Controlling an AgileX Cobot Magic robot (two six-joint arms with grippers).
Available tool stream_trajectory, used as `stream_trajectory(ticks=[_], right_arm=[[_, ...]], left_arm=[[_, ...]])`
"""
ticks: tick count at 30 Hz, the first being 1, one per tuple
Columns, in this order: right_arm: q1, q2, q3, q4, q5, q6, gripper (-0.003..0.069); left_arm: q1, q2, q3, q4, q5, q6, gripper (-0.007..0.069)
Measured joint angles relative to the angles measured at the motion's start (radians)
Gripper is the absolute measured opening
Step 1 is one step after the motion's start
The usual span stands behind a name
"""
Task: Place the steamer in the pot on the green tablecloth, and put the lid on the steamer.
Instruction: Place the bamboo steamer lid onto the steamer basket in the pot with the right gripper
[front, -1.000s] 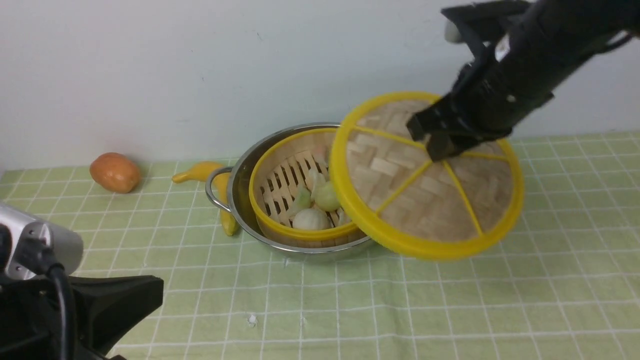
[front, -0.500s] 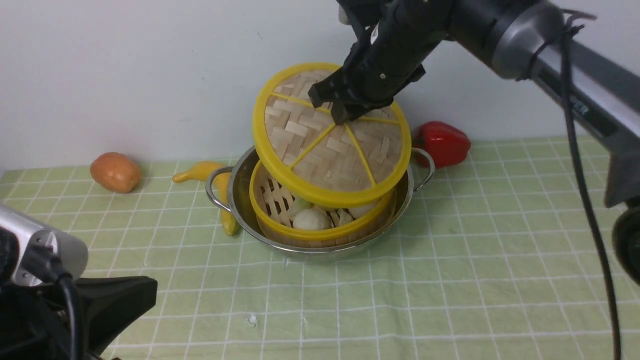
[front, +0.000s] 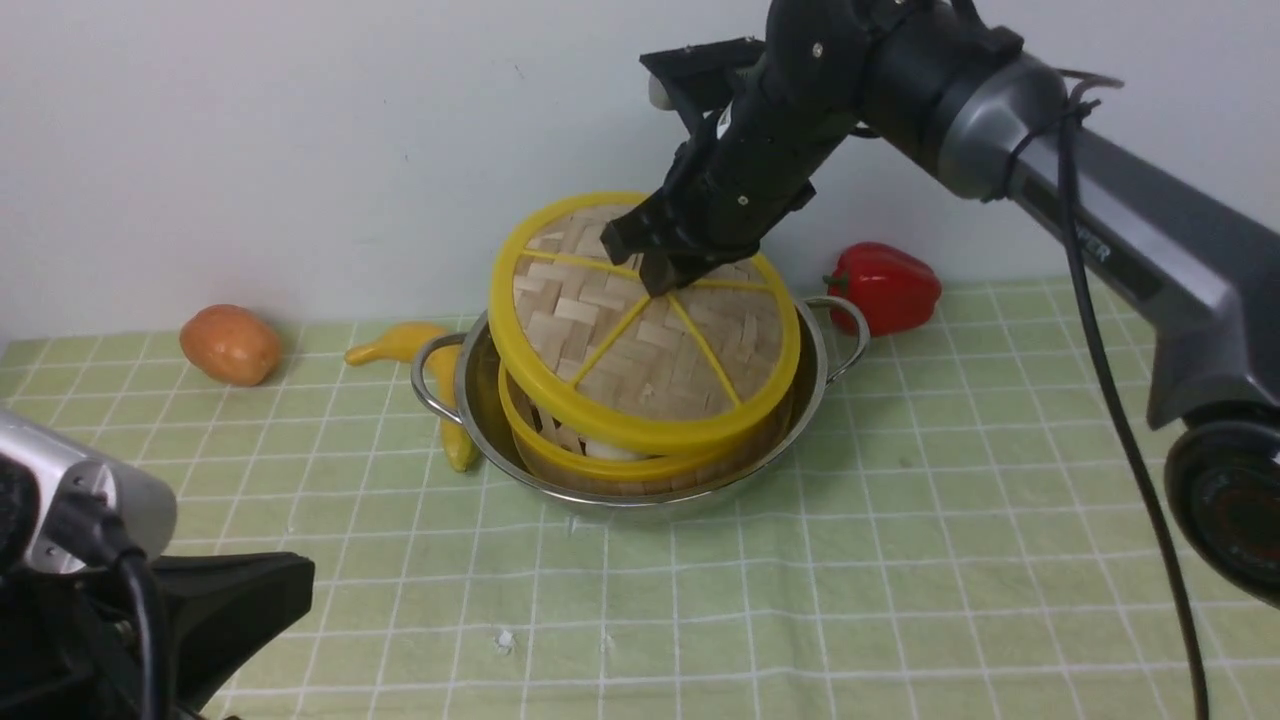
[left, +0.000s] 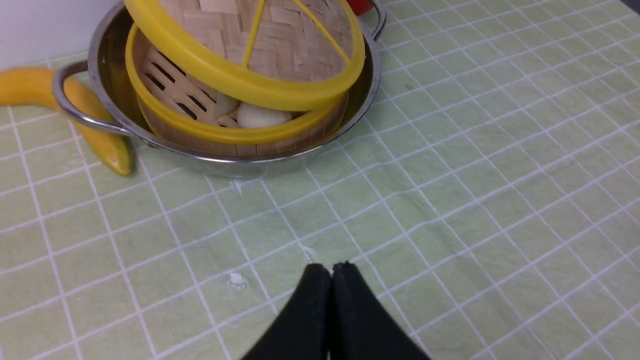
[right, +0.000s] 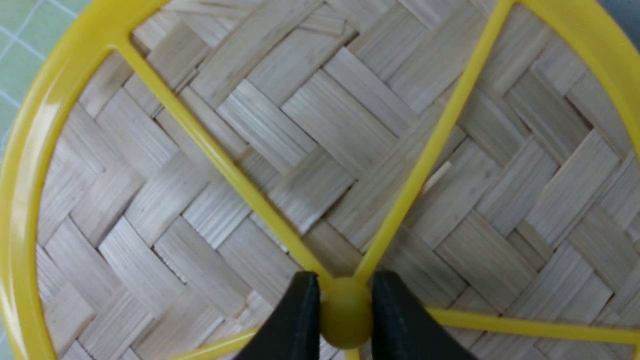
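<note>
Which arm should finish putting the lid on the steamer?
The robot's right. Its gripper already grips the lid's knob, with the lid over the steamer. The left gripper is shut and empty, over bare tablecloth.

A smooth orange-brown, rounded potato-like object (front: 230, 345) is seen resting at the far left. A curved yellow plastic-looking banana (front: 402, 342) is shown to its right. A glossy red bell pepper with a green stem (front: 882, 288) is placed at the far right.
</note>
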Motion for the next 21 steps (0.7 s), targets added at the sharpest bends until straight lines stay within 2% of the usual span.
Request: stream_trajectory(ticks=[21], right_arm=[[0.000, 0.019, 0.000, 0.021, -0.068, -0.060, 0.0144]], left_arm=[[0.000, 0.000, 0.000, 0.000, 0.000, 0.000, 0.0001]])
